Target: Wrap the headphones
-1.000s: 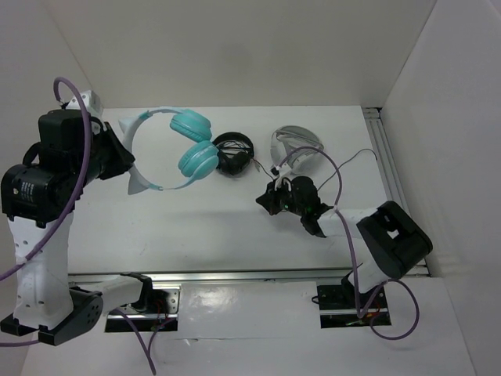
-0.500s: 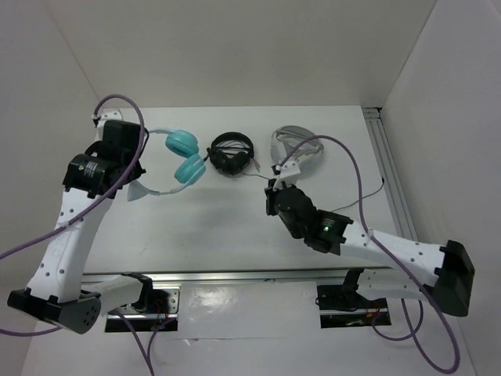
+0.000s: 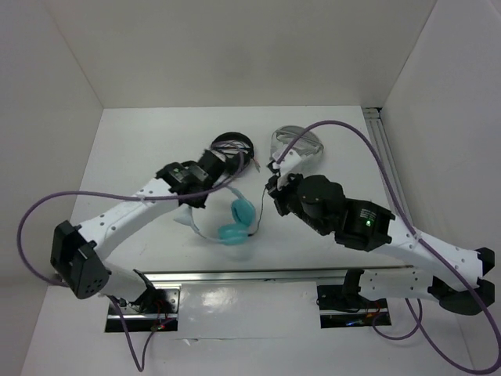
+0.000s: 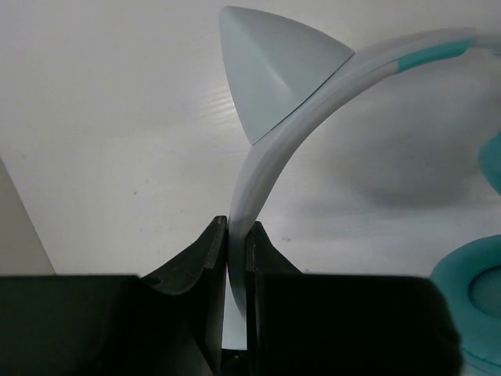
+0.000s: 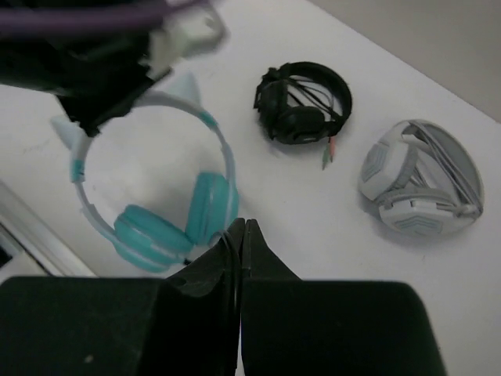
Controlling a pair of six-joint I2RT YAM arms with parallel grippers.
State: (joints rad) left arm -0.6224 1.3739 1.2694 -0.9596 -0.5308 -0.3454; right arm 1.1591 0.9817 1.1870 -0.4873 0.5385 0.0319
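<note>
My left tool (image 4: 237, 229) clamped on the pale headband of the teal headphones (image 3: 234, 223), over the white table (image 3: 149, 141), my right tool (image 5: 241, 227) pinched closed above and beside one ear cup.

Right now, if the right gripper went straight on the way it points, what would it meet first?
Likely nothing close beyond the shut right gripper, narrowly missing the teal ear cup of the headphones; depth unclear.

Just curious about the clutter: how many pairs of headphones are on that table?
3. The teal headphones are nearest the front, their headband clamped in the left gripper; the black headphones and the grey-white headphones sit side by side farther back. None seems hidden.
</note>
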